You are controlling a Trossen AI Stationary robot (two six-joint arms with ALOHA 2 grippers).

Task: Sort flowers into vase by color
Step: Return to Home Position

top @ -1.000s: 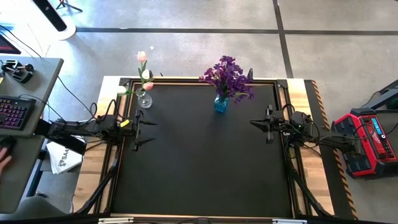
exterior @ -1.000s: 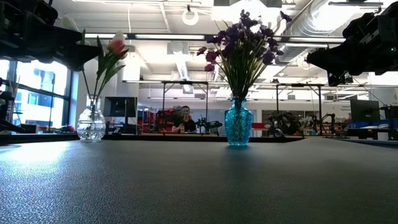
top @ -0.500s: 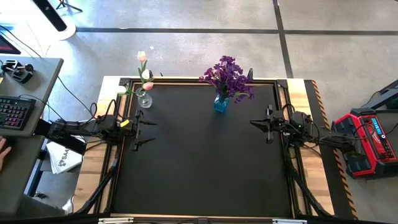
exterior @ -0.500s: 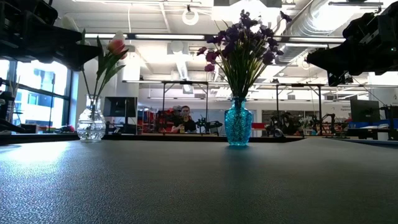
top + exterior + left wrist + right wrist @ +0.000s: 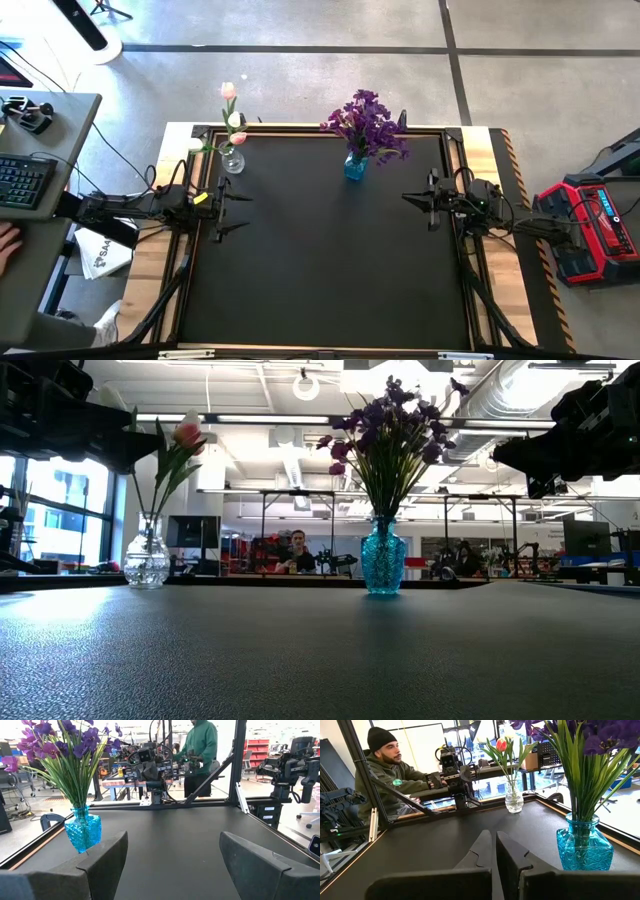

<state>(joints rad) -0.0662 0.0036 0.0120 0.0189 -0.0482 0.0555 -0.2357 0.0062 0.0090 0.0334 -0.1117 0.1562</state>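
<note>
A clear glass vase (image 5: 233,160) stands by the table's far left corner with pink and white tulips (image 5: 231,105) in it. A blue glass vase (image 5: 354,166) at the middle of the far edge holds a bunch of purple flowers (image 5: 366,124). No flowers lie loose on the table. My left gripper (image 5: 238,212) hovers open at the left edge, with the blue vase (image 5: 83,830) ahead of it. My right gripper (image 5: 405,198) hovers shut at the right edge, and both the blue vase (image 5: 584,847) and the tulip vase (image 5: 513,797) are in its wrist view.
The black mat (image 5: 320,260) has a raised frame around it. Left of the table, a side desk carries a keyboard (image 5: 25,180), with a person's hand (image 5: 8,240) near it. A red box (image 5: 592,222) sits on the floor to the right. People (image 5: 390,770) are beyond the table.
Both arms have kept still and the vases have not moved. The person's hand at the side desk has shifted near the keyboard.
</note>
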